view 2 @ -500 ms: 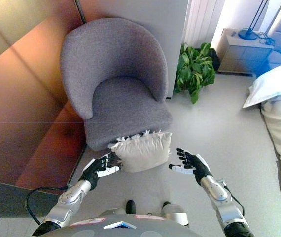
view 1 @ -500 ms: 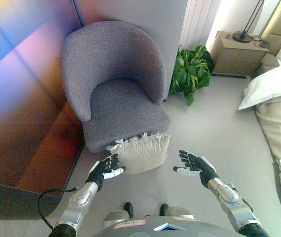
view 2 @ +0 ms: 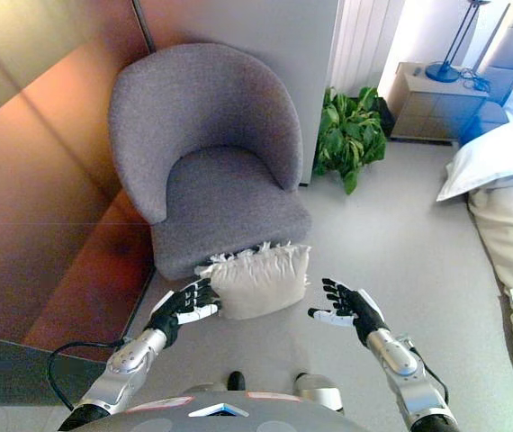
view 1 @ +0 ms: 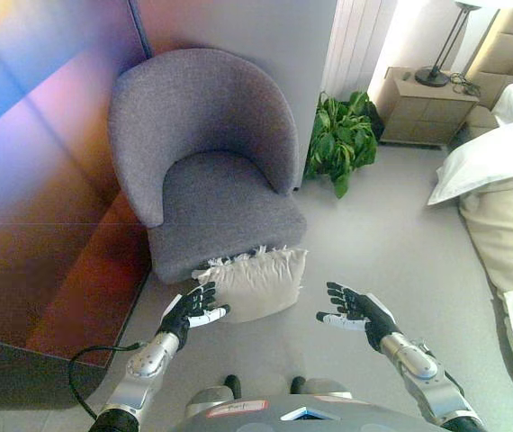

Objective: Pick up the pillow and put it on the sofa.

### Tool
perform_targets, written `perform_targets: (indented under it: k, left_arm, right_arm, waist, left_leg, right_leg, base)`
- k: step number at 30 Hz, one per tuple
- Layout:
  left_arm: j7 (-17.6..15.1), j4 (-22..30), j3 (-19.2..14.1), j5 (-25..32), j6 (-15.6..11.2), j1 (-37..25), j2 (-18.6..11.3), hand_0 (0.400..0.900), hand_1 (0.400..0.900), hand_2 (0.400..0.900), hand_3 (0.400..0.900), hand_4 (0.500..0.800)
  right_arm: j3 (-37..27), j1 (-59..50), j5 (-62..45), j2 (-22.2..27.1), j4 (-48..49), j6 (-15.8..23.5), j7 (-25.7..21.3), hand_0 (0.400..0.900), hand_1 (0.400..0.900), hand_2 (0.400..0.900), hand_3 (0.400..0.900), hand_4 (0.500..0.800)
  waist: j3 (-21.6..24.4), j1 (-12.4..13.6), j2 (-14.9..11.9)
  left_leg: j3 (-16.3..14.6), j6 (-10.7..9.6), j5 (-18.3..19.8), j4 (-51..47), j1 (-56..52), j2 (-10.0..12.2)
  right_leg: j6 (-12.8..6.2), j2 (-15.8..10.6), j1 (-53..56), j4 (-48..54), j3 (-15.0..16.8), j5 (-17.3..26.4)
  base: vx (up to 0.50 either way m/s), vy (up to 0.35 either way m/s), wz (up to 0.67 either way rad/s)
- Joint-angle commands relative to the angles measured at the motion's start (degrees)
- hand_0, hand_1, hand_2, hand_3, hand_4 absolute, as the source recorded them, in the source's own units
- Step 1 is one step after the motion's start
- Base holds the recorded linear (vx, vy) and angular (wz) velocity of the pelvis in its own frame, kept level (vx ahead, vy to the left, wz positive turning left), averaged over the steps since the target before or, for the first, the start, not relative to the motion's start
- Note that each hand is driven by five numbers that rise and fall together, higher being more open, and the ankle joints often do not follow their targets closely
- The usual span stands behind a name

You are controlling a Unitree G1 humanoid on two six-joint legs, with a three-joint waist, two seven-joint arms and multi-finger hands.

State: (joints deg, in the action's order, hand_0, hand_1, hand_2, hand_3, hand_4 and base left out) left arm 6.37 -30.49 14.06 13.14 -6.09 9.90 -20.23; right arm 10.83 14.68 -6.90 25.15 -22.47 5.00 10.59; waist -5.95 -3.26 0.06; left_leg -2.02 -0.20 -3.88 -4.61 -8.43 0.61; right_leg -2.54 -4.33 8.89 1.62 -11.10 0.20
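Observation:
A cream pillow with a fringed top edge lies on the floor, leaning against the front of a grey armchair. My left hand is open, its fingertips at the pillow's lower left corner. My right hand is open, palm facing the pillow, a short way to its right and apart from it. Both hands also show in the right eye view, the left hand by the pillow and the right hand beside it.
A wooden wall panel runs along the left. A green potted plant stands right of the chair. A bedside cabinet with a lamp stands behind it. A bed with white bedding fills the right side.
The whole picture has shifted a little, so the camera moved. My right hand has barely moved; the left hand stays at the pillow's corner.

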Motion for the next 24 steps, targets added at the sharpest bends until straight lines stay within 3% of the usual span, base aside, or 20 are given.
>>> perform_targets:
  k: [1,18,24]
  left_arm:
    - [0.04,4.02,-1.17,-1.77,-3.22,-2.43,-1.66,0.9,0.9,0.9,0.9,0.8]
    - [-0.79,3.85,-0.77,-0.99,-2.84,-4.28,-1.81,0.9,0.9,0.9,0.9,0.8]
    - [-1.15,4.46,-0.7,-0.26,-2.64,-5.29,-1.89,0.9,0.9,0.9,0.9,0.8]
  right_arm:
    - [-1.3,-3.04,-1.55,0.25,5.9,4.09,0.01,0.9,0.9,0.9,0.9,0.8]
    - [-1.61,-4.57,-1.32,0.85,7.43,4.55,-1.26,0.9,0.9,0.9,0.9,0.8]
    - [-1.58,-5.82,-1.07,1.91,8.09,4.79,-1.67,0.9,0.9,0.9,0.9,0.8]
  waist:
    - [1.91,-0.57,-2.49]
    - [0.09,-1.07,-2.15]
    - [-2.3,-0.82,-2.74]
  left_leg:
    - [-2.55,-1.48,6.01,4.89,1.66,0.6]
    - [-1.93,-2.24,5.43,6.23,3.39,1.73]
    - [-0.61,-3.14,7.66,15.42,7.64,3.02]
  right_leg:
    - [-3.7,-1.86,1.12,2.03,0.69,-0.23]
    - [-2.61,-0.4,-0.45,1.24,1.27,-0.54]
    - [-1.0,1.13,-2.7,-1.5,2.75,-1.55]
  base:
    - [0.0,0.0,0.0]
    - [-0.01,-0.031,0.01]
    - [-0.03,-0.136,-0.03]
